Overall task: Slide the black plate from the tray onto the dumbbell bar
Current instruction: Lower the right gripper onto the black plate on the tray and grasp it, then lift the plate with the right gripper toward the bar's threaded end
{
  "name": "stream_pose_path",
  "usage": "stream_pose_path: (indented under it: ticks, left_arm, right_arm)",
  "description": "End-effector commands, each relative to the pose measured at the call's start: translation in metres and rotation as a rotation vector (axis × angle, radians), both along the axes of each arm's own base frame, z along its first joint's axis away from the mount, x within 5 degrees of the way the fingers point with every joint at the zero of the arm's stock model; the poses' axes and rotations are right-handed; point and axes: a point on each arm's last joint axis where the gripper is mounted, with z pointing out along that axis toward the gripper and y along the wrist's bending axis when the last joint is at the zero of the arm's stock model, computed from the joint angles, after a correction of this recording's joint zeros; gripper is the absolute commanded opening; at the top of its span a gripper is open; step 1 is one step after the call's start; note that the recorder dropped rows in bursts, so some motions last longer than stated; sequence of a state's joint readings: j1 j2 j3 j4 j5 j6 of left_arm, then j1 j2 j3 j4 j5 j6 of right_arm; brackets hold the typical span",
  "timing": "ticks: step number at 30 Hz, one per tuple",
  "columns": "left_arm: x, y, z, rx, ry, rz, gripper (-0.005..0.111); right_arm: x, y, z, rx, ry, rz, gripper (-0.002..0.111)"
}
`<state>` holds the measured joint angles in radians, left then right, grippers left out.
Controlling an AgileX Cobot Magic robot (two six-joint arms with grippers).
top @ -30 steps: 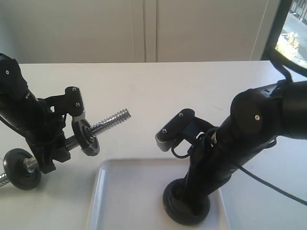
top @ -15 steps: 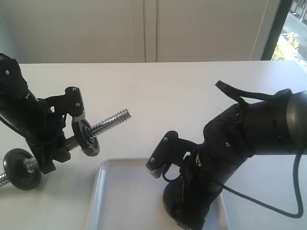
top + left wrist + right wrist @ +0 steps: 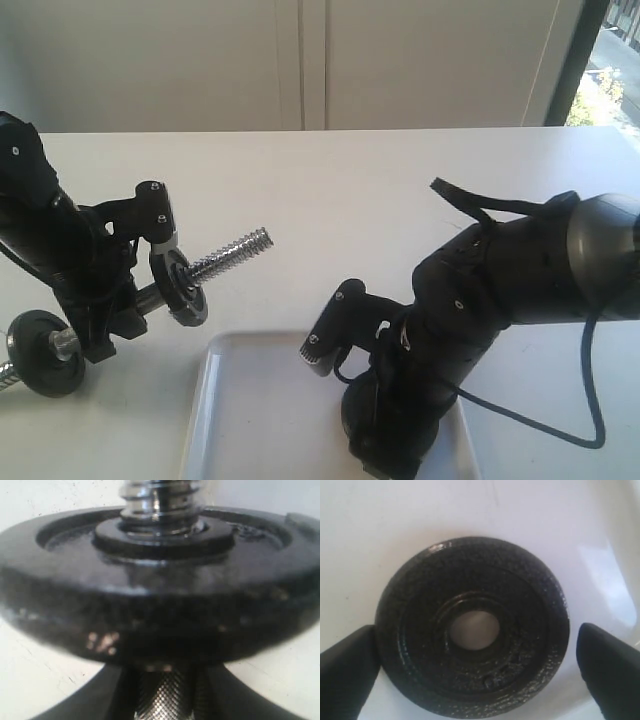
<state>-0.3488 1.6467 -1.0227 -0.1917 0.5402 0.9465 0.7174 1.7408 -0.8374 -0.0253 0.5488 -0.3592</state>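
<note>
The black plate (image 3: 420,625) lies flat in the white tray (image 3: 250,410), its centre hole showing the tray beneath. My right gripper (image 3: 476,645) is open and low over it, one finger (image 3: 345,675) at each side of the rim; the far finger stands slightly clear. In the exterior view the right arm hides most of the plate (image 3: 350,415). My left gripper (image 3: 120,305) is shut on the dumbbell bar (image 3: 232,250), holding it tilted above the table. One black disc (image 3: 160,595) sits just beyond the fingers, by the knurled grip (image 3: 165,700). Another disc (image 3: 45,352) is on the bar's lower end.
The bar's free threaded end (image 3: 250,242) points up and right, toward the tray side. The tray's near part runs out of the exterior view. A white table (image 3: 330,190) stretches behind, with a wall and a window at the far right.
My right arm has swung down and folded over the tray, bringing its gripper low around the plate. The left arm and the bar have not moved.
</note>
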Motion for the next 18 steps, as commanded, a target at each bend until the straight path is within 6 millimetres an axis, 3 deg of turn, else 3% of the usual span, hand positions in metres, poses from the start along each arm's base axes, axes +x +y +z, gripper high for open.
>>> stream_pose_path:
  ticks: [1,11,13,15,17,18]
  left_arm:
    - [0.0,-0.003,0.023,-0.066,-0.061,0.026,0.0]
    - [0.0,-0.003,0.023,-0.066,-0.061,0.026,0.0]
    - [0.0,-0.003,0.023,-0.066,-0.061,0.026,0.0]
    - [0.0,-0.003,0.023,-0.066,-0.061,0.026,0.0]
    - [0.0,-0.003,0.023,-0.066,-0.061,0.026,0.0]
    - [0.0,-0.003,0.023,-0.066,-0.061,0.026,0.0]
  right_arm:
    - [-0.001,-0.002,-0.016,-0.047,0.035,0.01,0.102]
    - [-0.005,-0.005,-0.037,-0.114,0.122,0.001,0.101]
    - [-0.007,-0.007,-0.039,-0.14,0.151,0.001,0.096]
    - [-0.01,-0.009,-0.042,-0.174,0.198,-0.009,0.087]
    - [-0.014,-0.012,-0.043,-0.206,0.233,-0.009,0.07]
    - [-0.014,-0.012,-0.04,-0.231,0.259,-0.009,0.054]
